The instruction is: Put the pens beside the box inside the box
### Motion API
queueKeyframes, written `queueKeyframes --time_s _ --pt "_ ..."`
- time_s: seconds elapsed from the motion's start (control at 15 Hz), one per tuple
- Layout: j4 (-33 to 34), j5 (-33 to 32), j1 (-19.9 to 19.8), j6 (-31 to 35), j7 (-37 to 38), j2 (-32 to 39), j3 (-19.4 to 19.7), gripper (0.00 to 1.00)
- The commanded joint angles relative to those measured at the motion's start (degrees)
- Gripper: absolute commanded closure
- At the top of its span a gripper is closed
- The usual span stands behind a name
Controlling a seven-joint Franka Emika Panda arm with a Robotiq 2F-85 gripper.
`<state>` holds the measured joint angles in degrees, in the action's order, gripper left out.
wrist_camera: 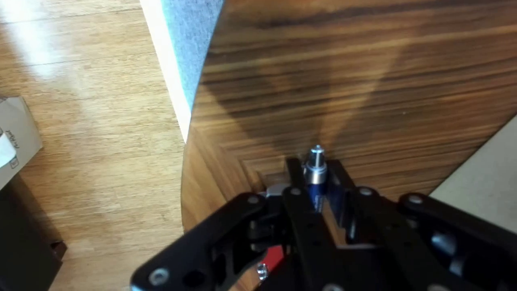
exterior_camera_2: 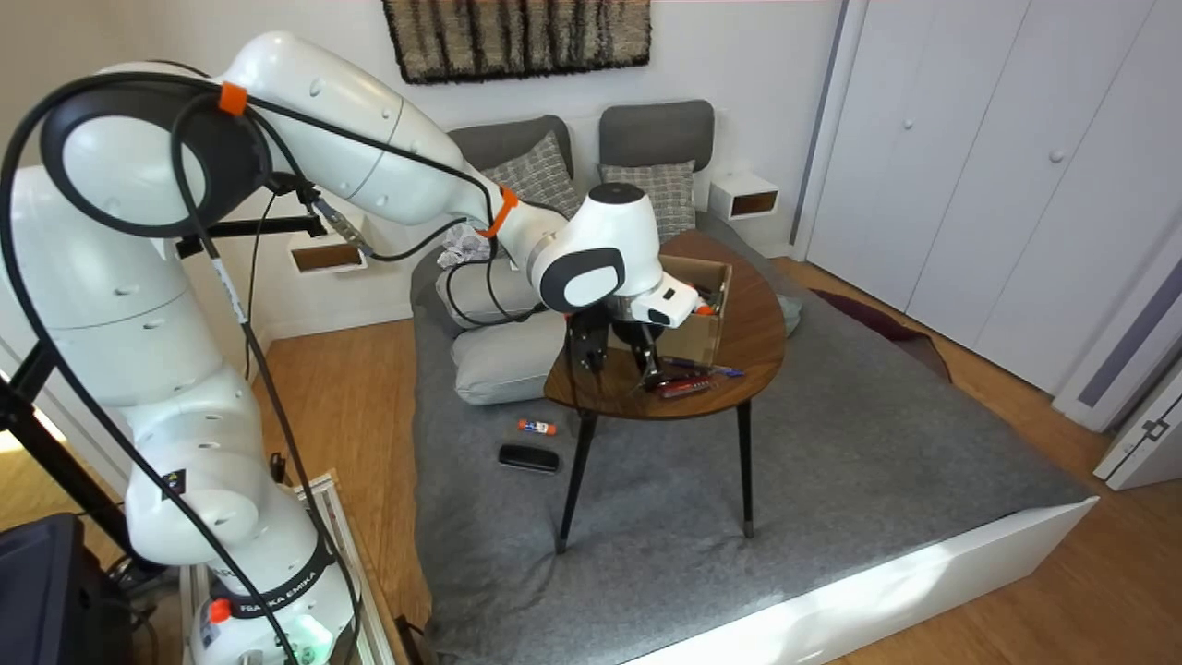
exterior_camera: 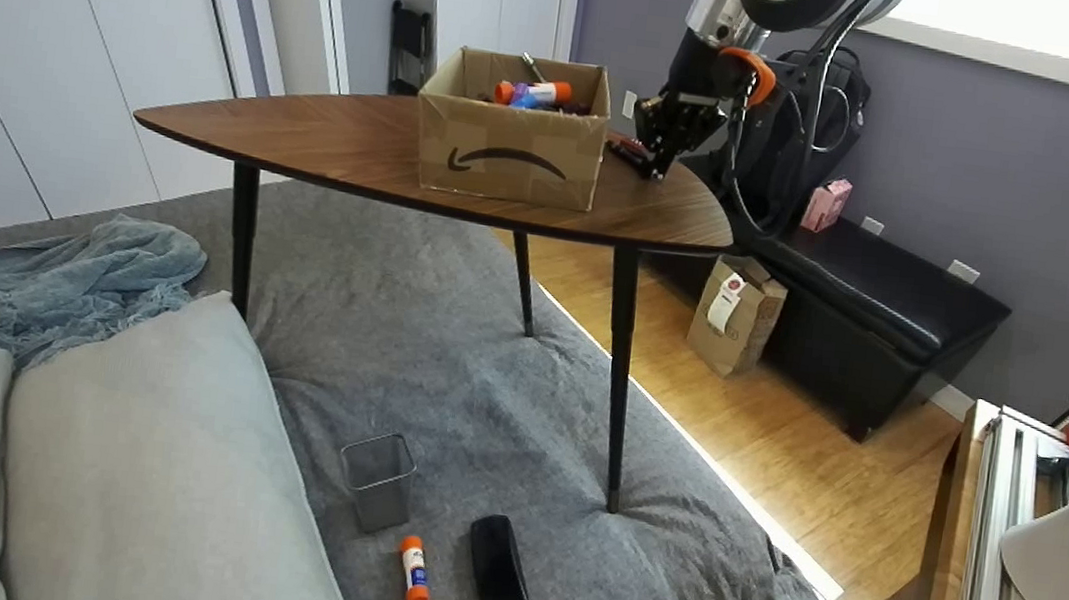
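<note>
Pens (exterior_camera: 624,152) lie on the brown table (exterior_camera: 312,129) in an exterior view, just to the right of the tan box (exterior_camera: 478,133). A black arrow (exterior_camera: 511,154) is on the box's near side. Inside the box are a glue stick (exterior_camera: 550,93), something blue (exterior_camera: 525,100) and other small things, too jumbled to name. The arm (exterior_camera: 717,24) hangs over the table on the right, its end by the pens. On the grey bed (exterior_camera: 339,338) are a wire cup (exterior_camera: 378,483), another glue stick (exterior_camera: 414,576) and a black case (exterior_camera: 499,570). A paper bag (exterior_camera: 733,328) stands on the floor (exterior_camera: 779,449) just beside a black bench (exterior_camera: 866,308).

In an exterior view, a red pen (exterior_camera_2: 685,388) lies by the table's near edge, with more pens next to it. The box sits just past them, and the arm hides part of it. A striped rug (exterior_camera_2: 517,42) hangs on the far wall (exterior_camera_2: 785,74).

In the wrist view, the claw (wrist_camera: 316,173) is narrow. It holds a blue pen (wrist_camera: 317,192) between its two fingers (wrist_camera: 301,218), and the pen's silver tip (wrist_camera: 317,159) pokes out. Something red (wrist_camera: 274,256) shows near the claw, partly hidden. The side of the box is at the right edge. Whether the blue pen touches the table, nobody can tell.
</note>
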<state>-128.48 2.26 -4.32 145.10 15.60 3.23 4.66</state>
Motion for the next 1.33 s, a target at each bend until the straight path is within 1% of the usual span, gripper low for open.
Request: queueKeyframes --time_s 0.0,0.13,0.2,0.4,0.67,0.73,1.0,1.13,1.27 --pt "0.37 1.08 0.41 0.71 -1.09 0.5 -0.4 0.95" --pt "0.32 1.19 0.56 0.48 -1.57 -0.69 -0.59 0.95" --pt "0.51 -1.61 0.7 -0.6 0.81 -1.37 -0.26 0.95" --pt "0.83 -6.77 0.67 -2.1 6.15 -3.78 0.27 0.95" --pt "0.52 -12.33 -0.04 -0.6 12.27 -7.98 -0.13 0.95" --pt "0.09 -13.23 -0.27 1.79 13.18 -9.12 -0.41 0.95" --pt "-0.65 -11.51 -0.39 10.65 11.91 -12.08 -1.87 0.95" --pt "-0.5 -8.84 0.36 12.9 9.54 -12.45 -2.64 0.95" --pt "-0.03 -5.3 1.69 13.41 6.92 -11.85 -3.34 0.95"
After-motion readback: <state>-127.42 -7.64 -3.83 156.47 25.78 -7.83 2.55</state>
